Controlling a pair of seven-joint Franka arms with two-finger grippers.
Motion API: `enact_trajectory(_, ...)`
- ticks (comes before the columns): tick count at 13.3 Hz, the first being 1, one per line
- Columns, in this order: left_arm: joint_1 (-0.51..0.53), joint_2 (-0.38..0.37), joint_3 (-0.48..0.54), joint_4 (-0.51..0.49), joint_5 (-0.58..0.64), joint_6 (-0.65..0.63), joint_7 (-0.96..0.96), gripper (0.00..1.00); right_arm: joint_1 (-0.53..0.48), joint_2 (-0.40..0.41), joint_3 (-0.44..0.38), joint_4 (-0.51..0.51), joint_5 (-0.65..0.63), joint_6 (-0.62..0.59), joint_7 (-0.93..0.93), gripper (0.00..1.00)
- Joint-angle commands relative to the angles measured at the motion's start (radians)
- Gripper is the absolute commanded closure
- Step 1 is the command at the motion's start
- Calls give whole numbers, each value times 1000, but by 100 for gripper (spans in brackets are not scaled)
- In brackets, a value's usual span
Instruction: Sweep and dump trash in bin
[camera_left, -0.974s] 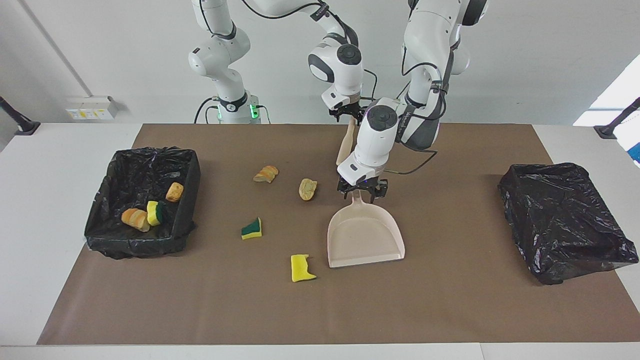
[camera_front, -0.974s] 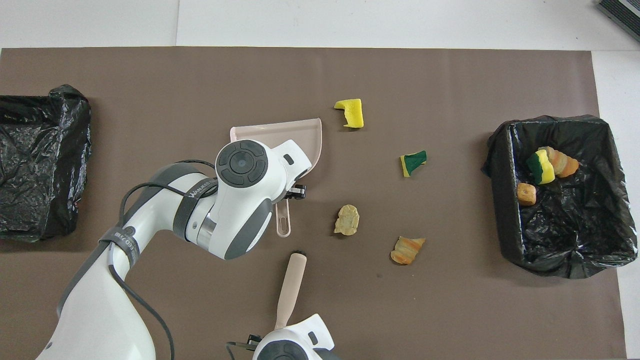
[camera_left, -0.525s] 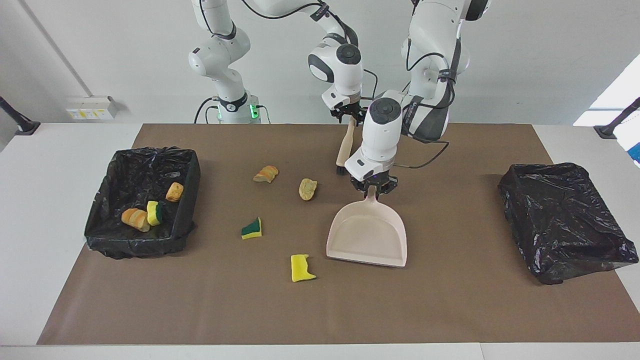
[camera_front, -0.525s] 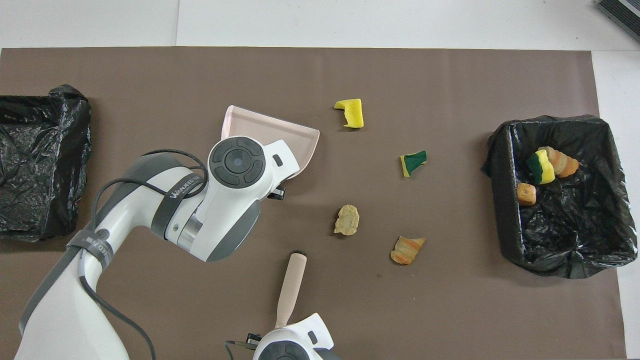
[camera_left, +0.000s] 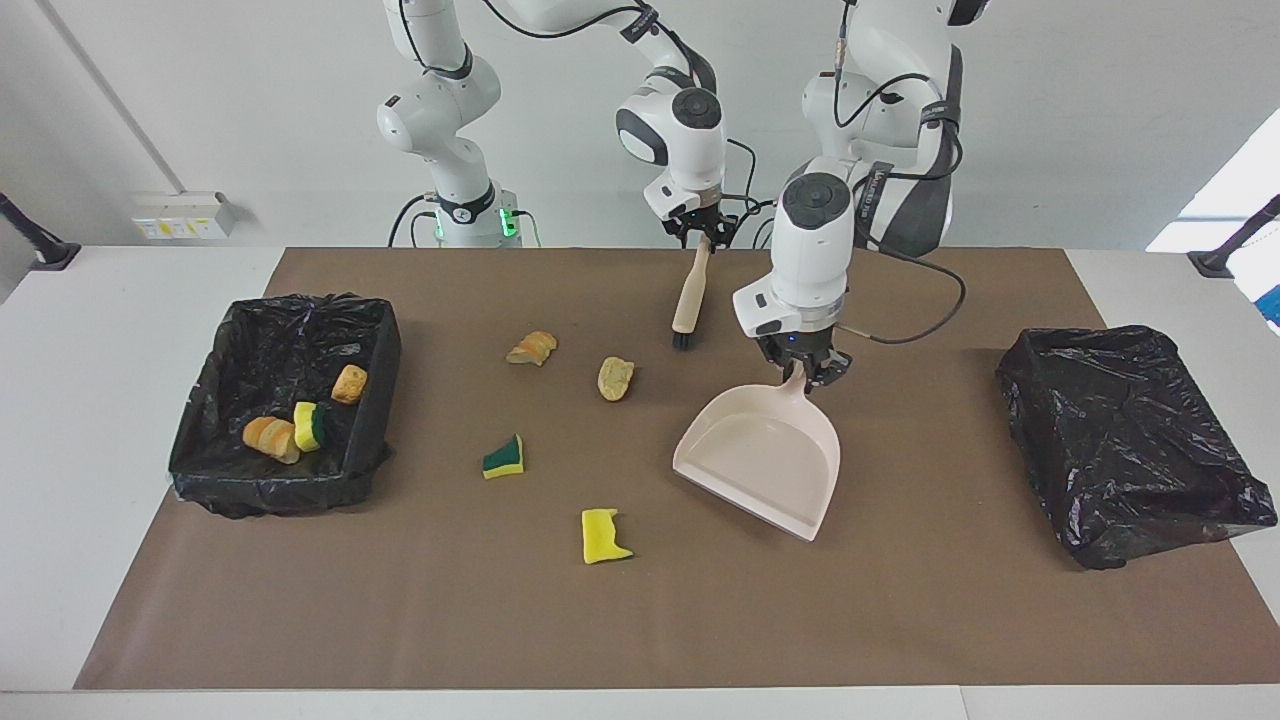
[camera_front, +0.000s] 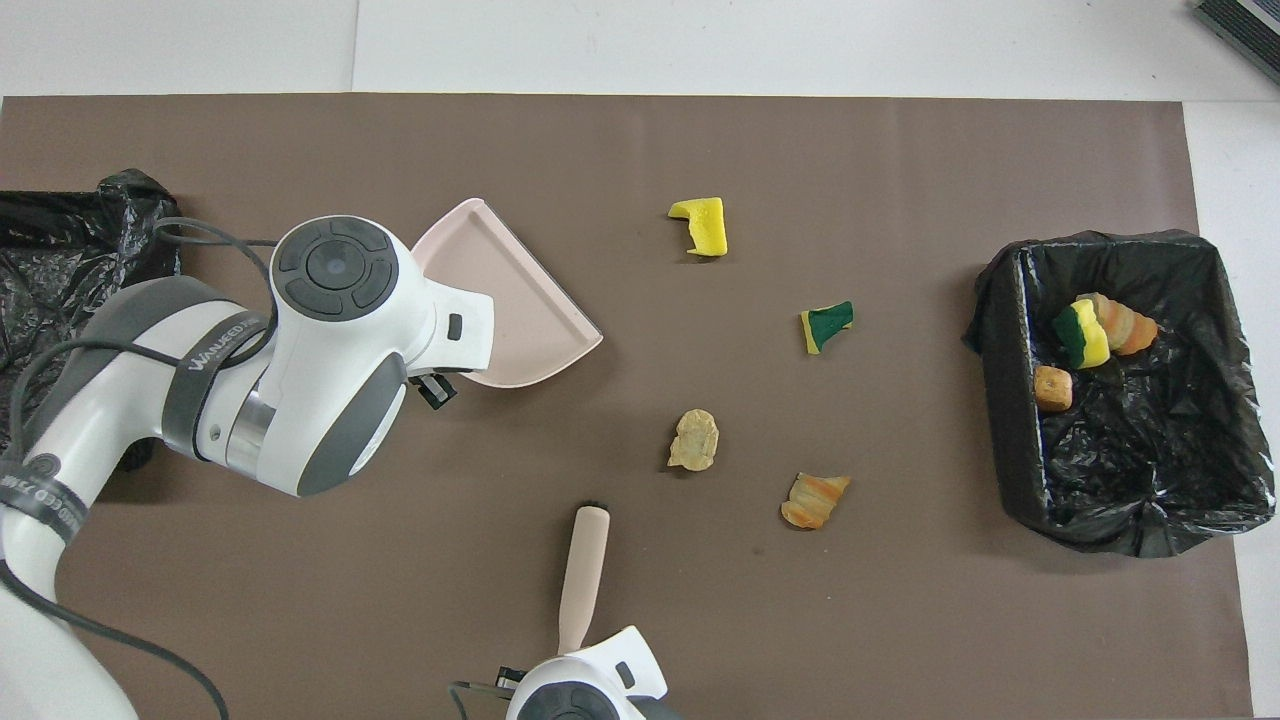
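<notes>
Lying in the lined bin (camera_left: 285, 400) at frame left: three scraps. Waiting mid-desk: four scraps (camera_left: 603, 535). Left gripper (camera_left: 803, 372) clenching the dustpan (camera_left: 765, 458) handle; right gripper (camera_left: 702, 232) clenching the brush (camera_left: 688, 298).

Left gripper (camera_left: 803, 375) clamped on dustpan (camera_left: 765, 457) handle; right gripper (camera_left: 705, 238) gripping brush (camera_left: 687, 295); four trash (camera_left: 603, 535) scraps on mat (camera_left: 900, 600); three inside bin (camera_left: 215, 400).

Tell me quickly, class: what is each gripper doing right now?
Left gripper: shut on the dustpan handle.
Right gripper: shut on the brush handle.
</notes>
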Motion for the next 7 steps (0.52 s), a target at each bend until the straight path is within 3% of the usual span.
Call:
enact_trajectory(1,50,-12,-7,-11,12,-3,290,100,-2,8,2,0,20,19,6,100)
enact_trajectory(3,64,-18,-7,-31,17,-7,446,100,-3,14,2,21,20,-8,-3,100)
enact_trajectory(7,47,-41,-7,-91,66,11,466,100,-16,-27,-5,41,1,-94,-11,100)
